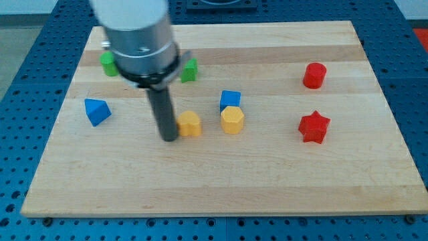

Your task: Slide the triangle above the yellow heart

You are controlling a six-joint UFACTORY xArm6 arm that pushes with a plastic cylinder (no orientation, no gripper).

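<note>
Nearest the view's bottom edge sits the bare front strip of the wooden surface (221, 191), with the red star (314, 127) a little above it at the view's right. Rod's tip (170, 138) rests on the board, touching or just beside the left flank of the yellow heart (190, 124); contact cannot be confirmed. Arm carries no fingers, so no spread or pinch state applies. Blue triangle (97, 111) lies well apart at the view's left, roughly level with the heart, slightly higher, not above it. Yellow hexagon (233, 120) stands just to the right of the heart, with the blue cube (230, 100) touching its upper edge. Red cylinder (314, 75) sits near the view's upper right, above the star. Two green blocks flank the arm's grey housing: one (108, 63) at its left, one (190, 70) at its right, both partly hidden, shapes unclear
</note>
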